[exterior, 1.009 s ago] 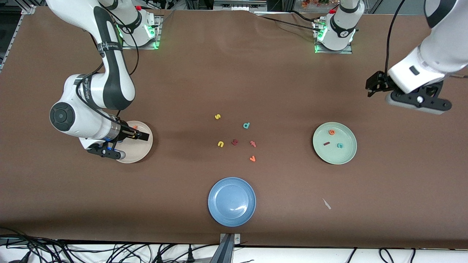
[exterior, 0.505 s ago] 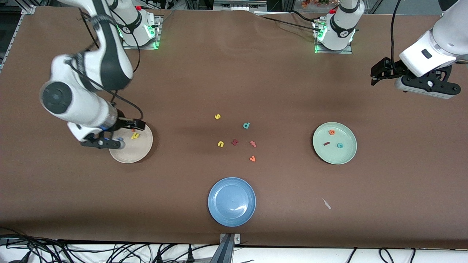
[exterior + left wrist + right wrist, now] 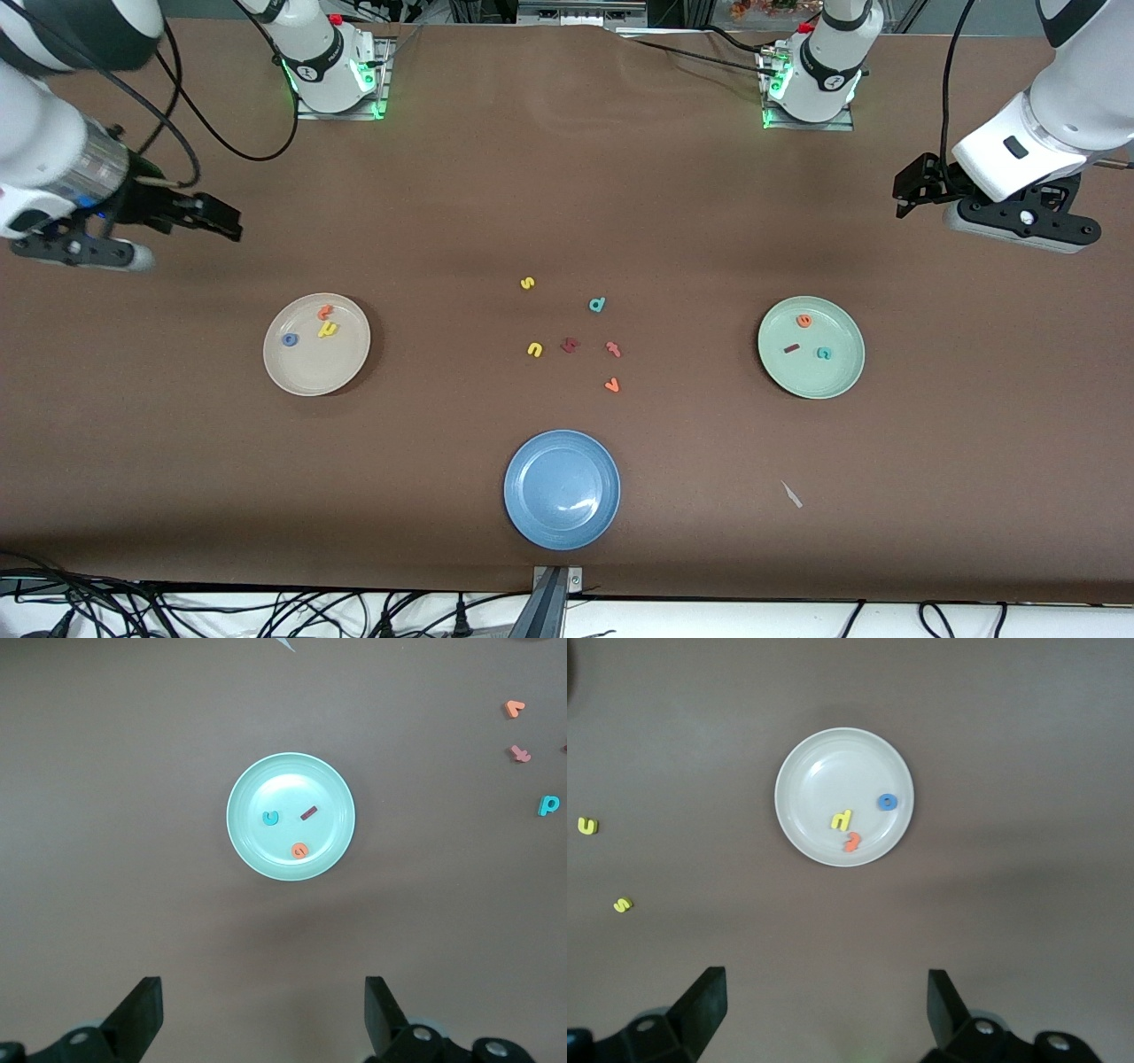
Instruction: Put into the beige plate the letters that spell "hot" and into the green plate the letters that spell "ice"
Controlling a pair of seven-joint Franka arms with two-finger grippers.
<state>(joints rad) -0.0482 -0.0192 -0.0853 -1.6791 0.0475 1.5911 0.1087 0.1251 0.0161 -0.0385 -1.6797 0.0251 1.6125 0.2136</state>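
Note:
The beige plate [image 3: 310, 372] holds a blue o [image 3: 290, 339], a yellow h [image 3: 328, 330] and an orange t [image 3: 324, 311]. The right wrist view shows the same beige plate [image 3: 824, 771] with the h [image 3: 842, 820], o [image 3: 887, 802] and t [image 3: 851, 842]. The green plate [image 3: 815, 377] holds an orange e [image 3: 803, 321], a dark red i [image 3: 792, 348] and a teal c [image 3: 824, 353]; the left wrist view shows that green plate [image 3: 283, 780] too. My right gripper [image 3: 221, 220] hangs open and empty over bare table. My left gripper [image 3: 912, 190] is also open and empty.
Loose letters lie mid-table: yellow s [image 3: 527, 283], teal d [image 3: 597, 305], yellow u [image 3: 534, 349], a dark red letter [image 3: 569, 345], an orange hooked letter [image 3: 613, 348] and an orange v [image 3: 611, 385]. A blue plate [image 3: 562, 489] sits nearest the front camera, with a white scrap [image 3: 791, 494] beside it.
My right arm has lifted off the beige plate and drawn back toward its end of the table, uncovering the three letters. My left arm shifted only slightly.

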